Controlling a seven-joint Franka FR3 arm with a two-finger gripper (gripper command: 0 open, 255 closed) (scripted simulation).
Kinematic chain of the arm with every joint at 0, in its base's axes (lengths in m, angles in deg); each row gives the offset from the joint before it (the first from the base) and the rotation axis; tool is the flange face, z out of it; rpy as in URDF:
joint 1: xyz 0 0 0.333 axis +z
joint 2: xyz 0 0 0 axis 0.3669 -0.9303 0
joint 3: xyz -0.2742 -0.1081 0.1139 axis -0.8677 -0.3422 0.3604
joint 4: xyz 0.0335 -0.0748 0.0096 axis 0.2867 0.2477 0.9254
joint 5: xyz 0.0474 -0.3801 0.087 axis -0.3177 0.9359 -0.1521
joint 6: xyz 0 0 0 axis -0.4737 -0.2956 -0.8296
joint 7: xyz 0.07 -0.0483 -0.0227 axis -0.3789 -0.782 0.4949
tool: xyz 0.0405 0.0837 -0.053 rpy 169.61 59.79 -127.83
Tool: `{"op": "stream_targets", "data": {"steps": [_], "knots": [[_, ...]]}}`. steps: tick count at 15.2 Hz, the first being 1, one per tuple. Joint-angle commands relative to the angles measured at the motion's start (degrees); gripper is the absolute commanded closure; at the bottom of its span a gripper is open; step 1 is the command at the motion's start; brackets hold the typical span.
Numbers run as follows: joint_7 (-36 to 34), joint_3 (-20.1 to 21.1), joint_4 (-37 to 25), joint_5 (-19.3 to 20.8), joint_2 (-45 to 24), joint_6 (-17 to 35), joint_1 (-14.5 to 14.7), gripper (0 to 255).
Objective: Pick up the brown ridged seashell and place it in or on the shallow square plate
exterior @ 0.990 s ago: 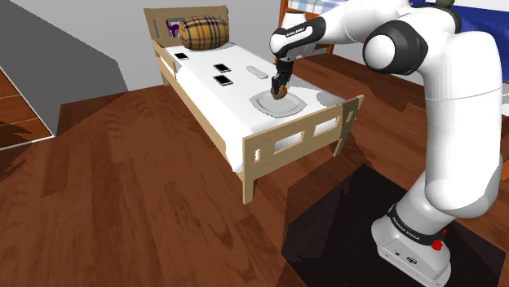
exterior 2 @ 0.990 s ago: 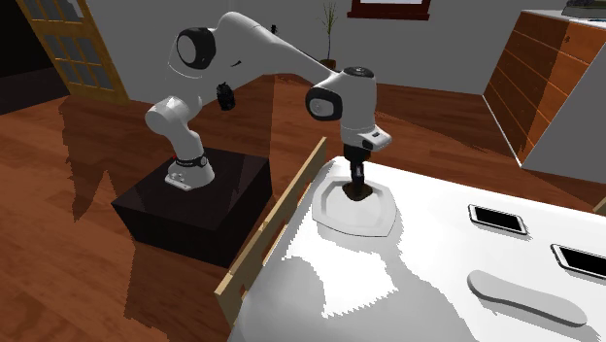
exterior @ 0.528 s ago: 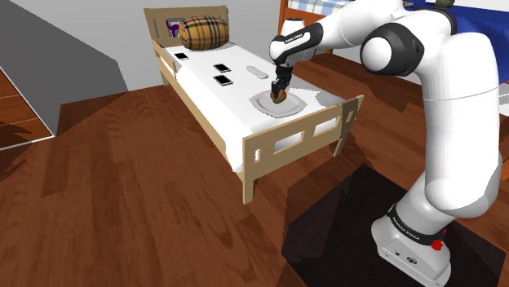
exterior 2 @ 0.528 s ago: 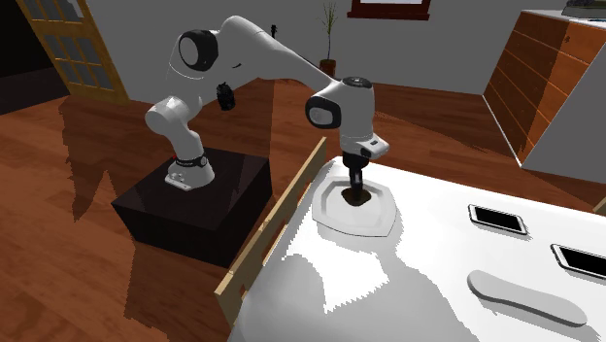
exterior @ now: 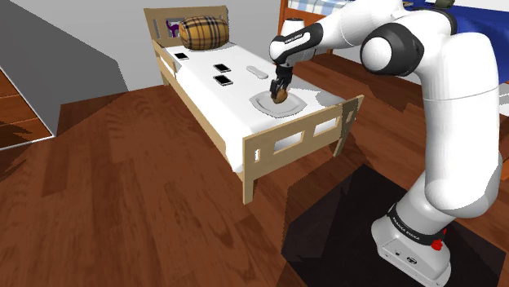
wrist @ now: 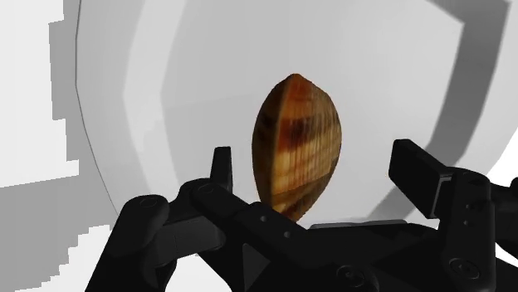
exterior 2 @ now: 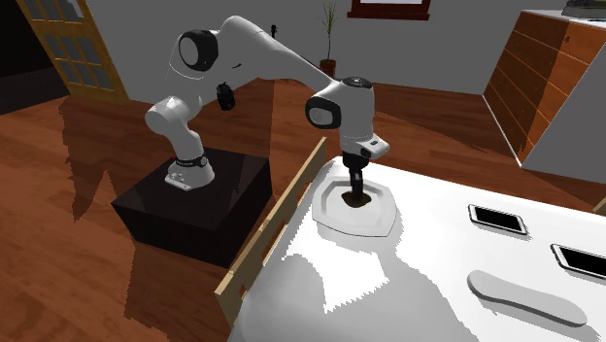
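The seashell [wrist: 297,149] seems to me light and stiff, with a hard curved surface that may slip and thin edges that may chip. The best hold would be across its two rounded sides, at the widest part. It is an oval brown shell with fine ridges and paler tan bands. It sits near the middle of the shallow pale grey plate [wrist: 158,99], which lies on the white bed [exterior: 219,106]. The gripper [wrist: 316,158] has its fingers [wrist: 221,174] apart, one on each side of the shell, with a gap on both sides, so nothing is clamped.
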Motion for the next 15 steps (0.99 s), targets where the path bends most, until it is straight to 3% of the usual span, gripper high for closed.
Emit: {"op": "stream_targets", "data": {"steps": [1, 3, 7, 15], "knots": [[0.0, 0.0, 0.0, 0.0, 0.0, 0.0, 0.0, 0], [0.0, 0.0, 0.0, 0.0, 0.0, 0.0, 0.0, 0], [-0.7, -0.7, -1.6, 1.2, 3.7, -5.2, 0.5, 0], [-0.7, -0.7, -1.6, 1.2, 3.7, -5.2, 0.5, 0]]}}
